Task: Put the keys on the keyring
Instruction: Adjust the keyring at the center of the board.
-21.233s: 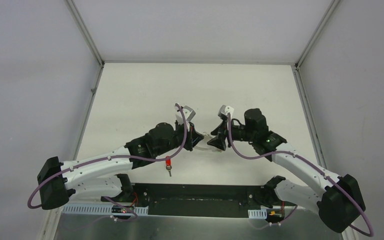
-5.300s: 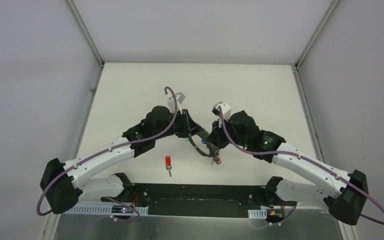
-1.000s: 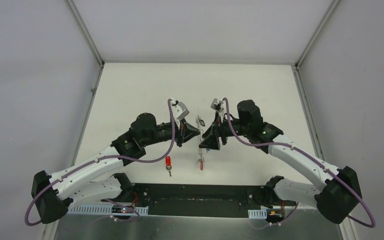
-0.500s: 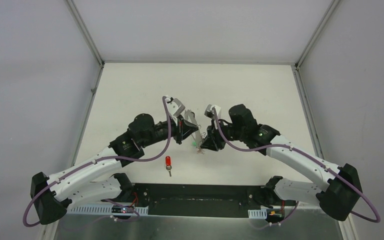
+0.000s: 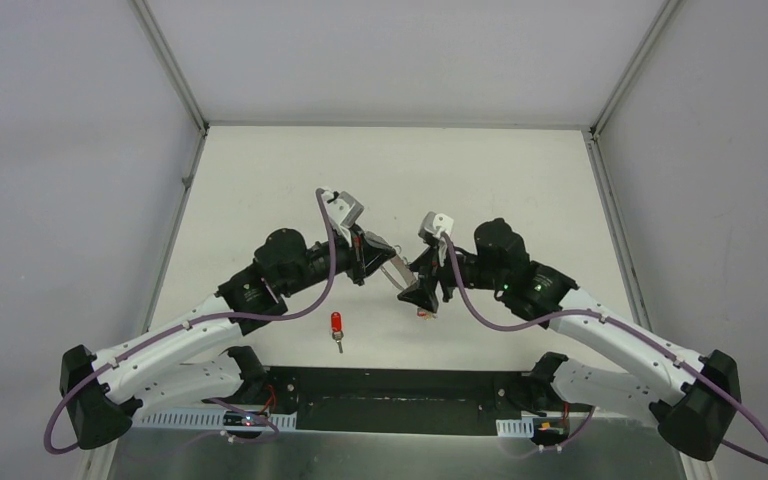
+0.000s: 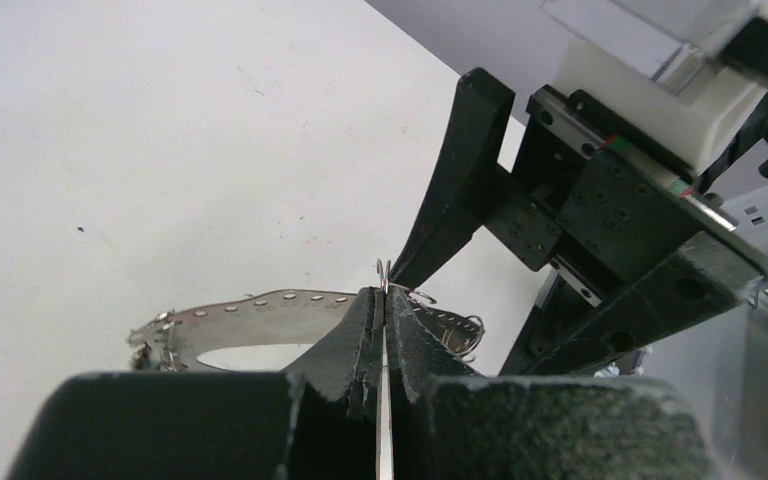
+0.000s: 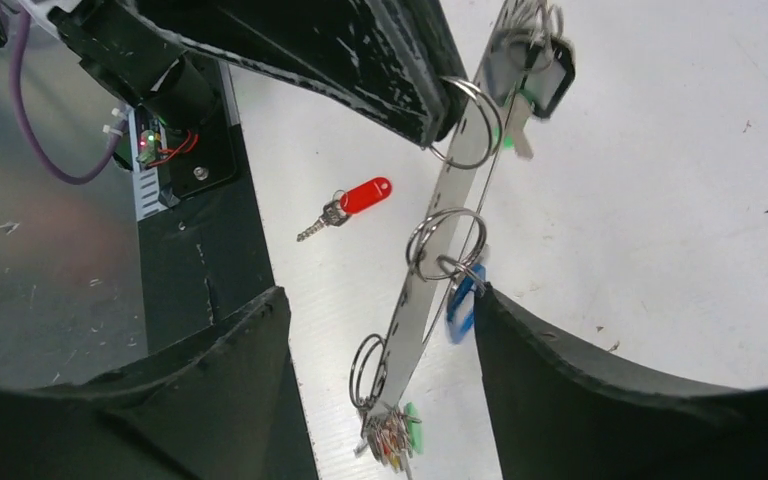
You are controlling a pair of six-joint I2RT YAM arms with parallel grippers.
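Robot lab, white enclosed table (image 5: 290, 170), aluminium framing (image 5: 172, 75)

No text, label, brand, number or sign can be read in any view. The head of the red key (image 7: 364, 195) on the desk looks plain, though it is too small to rule out fine print.
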